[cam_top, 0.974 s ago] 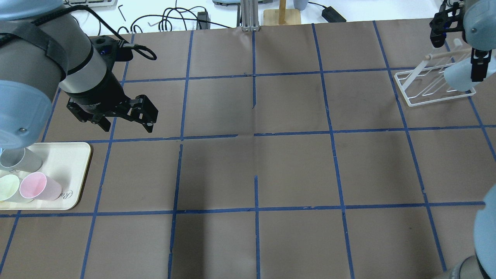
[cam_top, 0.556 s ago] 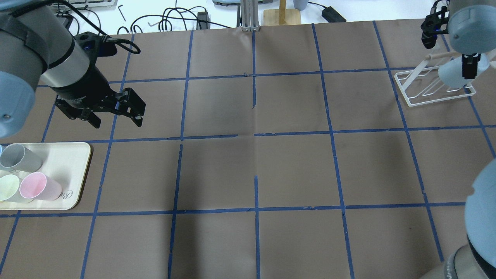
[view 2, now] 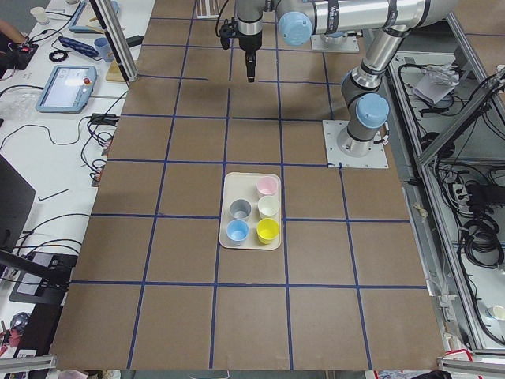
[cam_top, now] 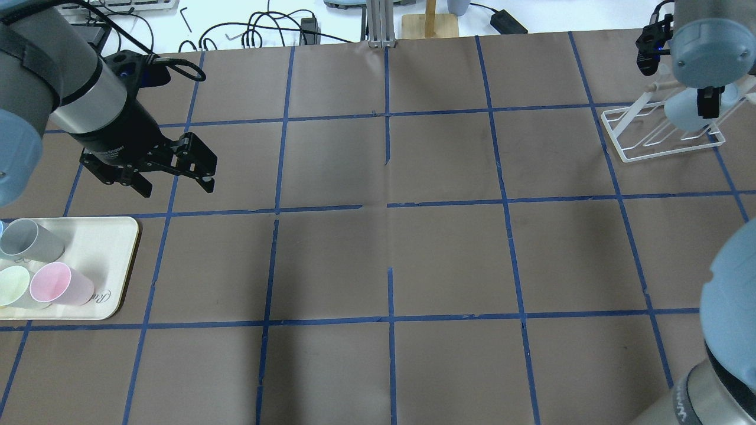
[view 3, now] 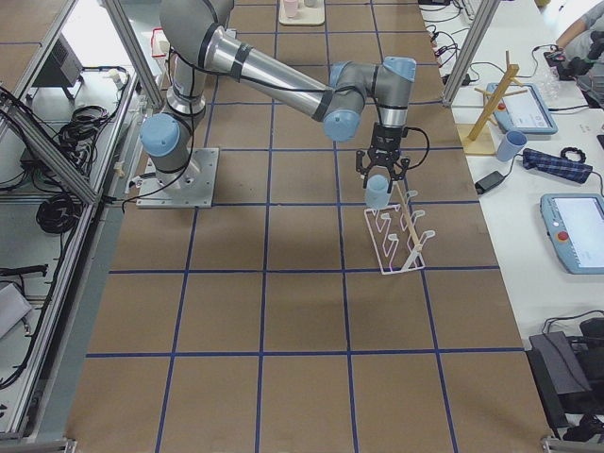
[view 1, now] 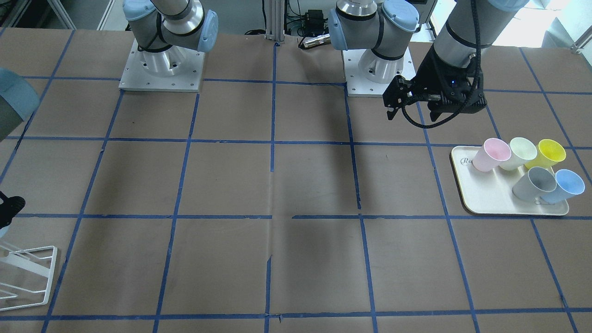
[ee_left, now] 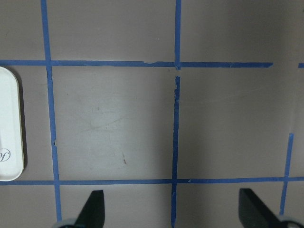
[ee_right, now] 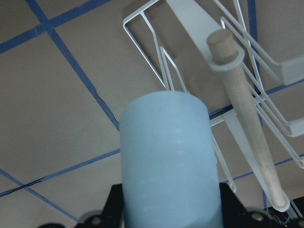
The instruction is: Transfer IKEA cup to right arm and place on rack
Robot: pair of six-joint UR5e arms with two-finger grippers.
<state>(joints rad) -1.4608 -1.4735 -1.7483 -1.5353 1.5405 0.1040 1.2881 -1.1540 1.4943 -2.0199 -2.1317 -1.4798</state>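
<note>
My right gripper [cam_top: 706, 101] is shut on the pale blue IKEA cup [cam_top: 680, 112] and holds it upside down just above the white wire rack [cam_top: 652, 141], beside the wooden-tipped peg [ee_right: 240, 102]. The right wrist view shows the cup [ee_right: 168, 156] between the fingers, over the rack's slanted bars [ee_right: 161, 61]. The exterior right view shows the cup [view 3: 377, 192] at the rack's [view 3: 396, 241] far end. My left gripper [cam_top: 176, 172] is open and empty above the table, beyond the tray; it also shows in the front-facing view [view 1: 411, 110].
A cream tray [view 1: 490, 201] holds a second blue cup [view 1: 568, 185], a grey cup [view 1: 534, 182], a pink cup [view 1: 490, 155], a pale green cup [view 1: 518, 152] and a yellow cup [view 1: 548, 153]. Cables and a wooden stand [cam_top: 430, 23] lie past the table's far edge.
My left gripper has drawn back to the left, still open. My right gripper has carried the cup a little leftward and farther over the rack.
</note>
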